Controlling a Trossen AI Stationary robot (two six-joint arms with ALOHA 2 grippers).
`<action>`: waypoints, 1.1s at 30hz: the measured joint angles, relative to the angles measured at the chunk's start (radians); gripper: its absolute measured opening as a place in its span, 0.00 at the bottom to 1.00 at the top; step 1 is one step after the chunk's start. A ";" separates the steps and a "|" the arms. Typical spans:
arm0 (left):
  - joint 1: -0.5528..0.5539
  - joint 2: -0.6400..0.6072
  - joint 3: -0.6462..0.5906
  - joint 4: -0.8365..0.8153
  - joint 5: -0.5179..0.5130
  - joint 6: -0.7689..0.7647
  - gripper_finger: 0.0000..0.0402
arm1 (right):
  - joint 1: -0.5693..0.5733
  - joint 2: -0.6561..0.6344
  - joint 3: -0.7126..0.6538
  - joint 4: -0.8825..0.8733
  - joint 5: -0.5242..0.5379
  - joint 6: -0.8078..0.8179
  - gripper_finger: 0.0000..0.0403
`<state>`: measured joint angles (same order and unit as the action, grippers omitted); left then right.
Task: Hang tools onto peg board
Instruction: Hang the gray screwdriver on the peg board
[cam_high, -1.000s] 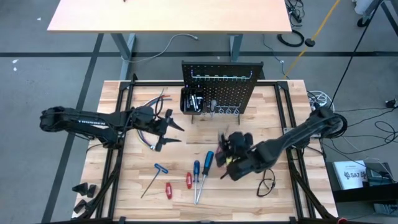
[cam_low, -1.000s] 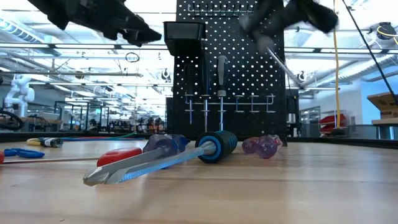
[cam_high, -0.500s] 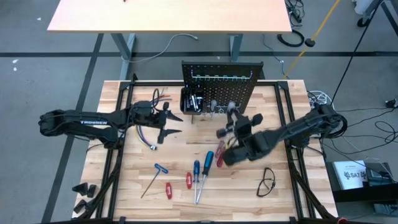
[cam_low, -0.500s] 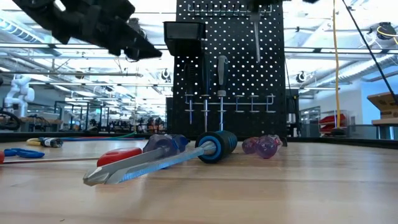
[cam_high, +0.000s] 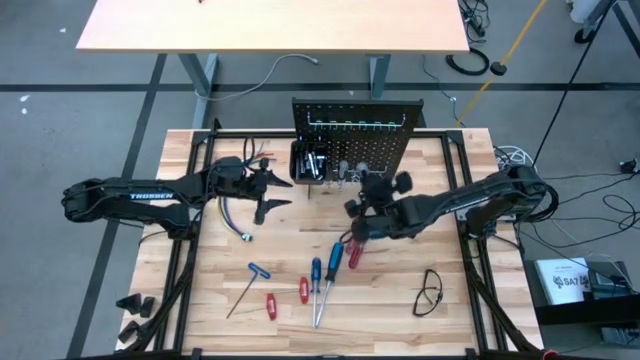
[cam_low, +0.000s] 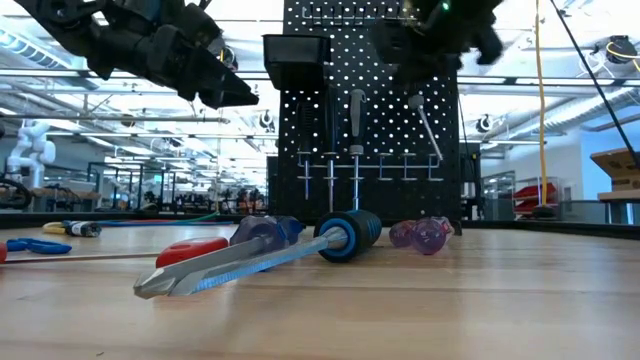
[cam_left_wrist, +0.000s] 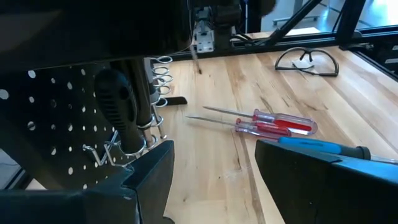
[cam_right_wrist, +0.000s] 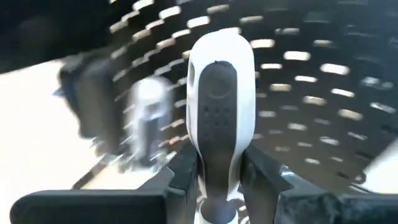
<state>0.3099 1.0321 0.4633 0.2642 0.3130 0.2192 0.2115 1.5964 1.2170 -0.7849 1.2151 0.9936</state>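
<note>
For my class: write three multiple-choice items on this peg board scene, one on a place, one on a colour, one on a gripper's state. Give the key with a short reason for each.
1. Where do the safety glasses lie?
A. on the table near its right front corner
B. hanging on the peg board
C. in the black bin

2. What colours is the handle of the tool in the right gripper?
A. red and clear
B. white and grey
C. all blue

3. How is the left gripper?
A. shut on a screwdriver
B. shut and empty
C. open and empty

Key:
1 A, the high view shows them on the wood by the right front corner.
2 B, the right wrist view shows a white handle with a grey inlay between the fingers.
3 C, the high view shows its fingers spread with nothing between them.
</note>
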 joint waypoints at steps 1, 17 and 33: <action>0.000 0.000 0.000 0.000 0.000 0.000 0.58 | -0.003 -0.015 0.005 0.055 -0.067 -0.106 0.20; 0.040 0.000 0.000 0.006 0.002 0.003 0.58 | -0.085 -0.463 -0.520 1.077 -0.611 -0.837 0.20; 0.084 0.017 -0.012 0.019 0.006 0.023 0.58 | -0.123 -0.265 -0.681 1.673 -0.404 -1.043 0.20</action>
<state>0.3939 1.0494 0.4510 0.2836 0.3192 0.2418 0.0883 1.3313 0.5364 0.8883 0.8112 -0.0497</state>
